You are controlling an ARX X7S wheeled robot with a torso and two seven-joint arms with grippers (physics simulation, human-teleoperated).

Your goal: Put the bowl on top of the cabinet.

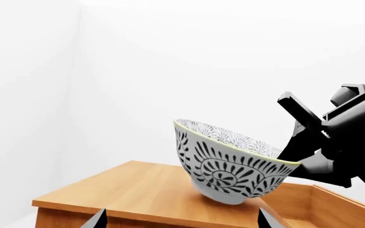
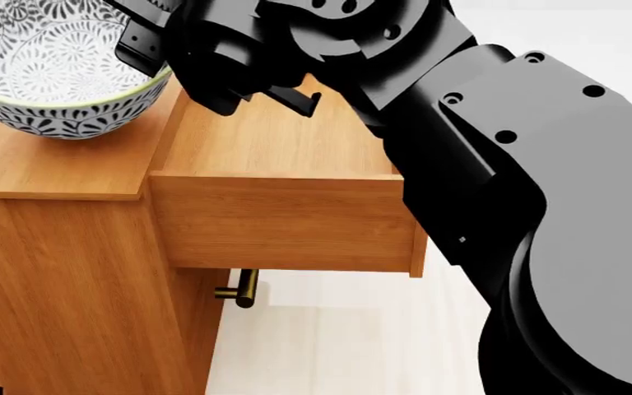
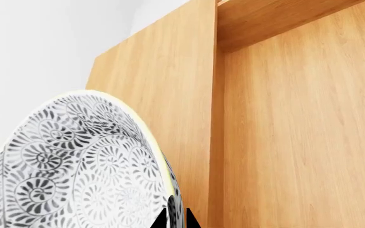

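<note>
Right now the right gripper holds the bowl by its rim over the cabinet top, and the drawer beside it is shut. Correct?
Not quite. The right gripper does hold the bowl by its rim at the cabinet top, but the drawer is pulled out, not shut. The head view shows its front standing clear of the cabinet.

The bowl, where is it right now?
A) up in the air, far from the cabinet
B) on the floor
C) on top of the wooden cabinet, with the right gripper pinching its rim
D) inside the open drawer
C: the bowl sits tilted on the flat top of the cabinet, and the right gripper is clamped on its rim.
</note>
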